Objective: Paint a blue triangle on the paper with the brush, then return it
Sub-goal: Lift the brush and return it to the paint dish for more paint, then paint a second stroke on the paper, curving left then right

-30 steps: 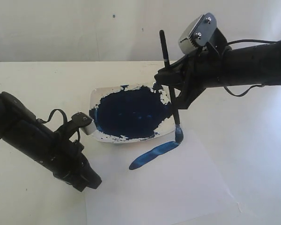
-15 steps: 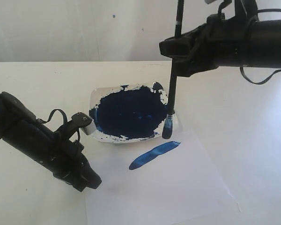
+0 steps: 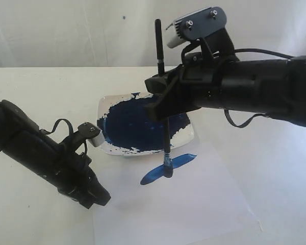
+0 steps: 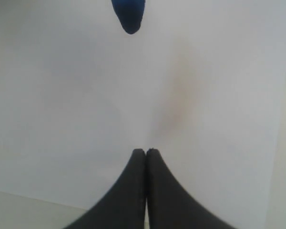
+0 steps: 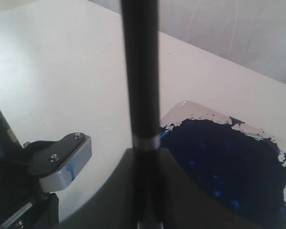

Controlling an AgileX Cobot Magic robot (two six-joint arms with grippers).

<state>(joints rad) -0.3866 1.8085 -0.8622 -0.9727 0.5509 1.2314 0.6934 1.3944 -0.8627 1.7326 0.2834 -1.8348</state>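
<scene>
While tip-down on paper point(image 3: 194, 204), brush point(image 3: 167, 145) just beside paint dish point(image 3: 104, 106)

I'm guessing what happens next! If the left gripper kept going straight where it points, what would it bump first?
Probably the paper: the shut left gripper points low over that white sheet. The blue stroke has its end farther ahead, but depth is hard to judge.

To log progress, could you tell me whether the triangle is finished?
No, only one blue stroke lies on the paper.
</scene>
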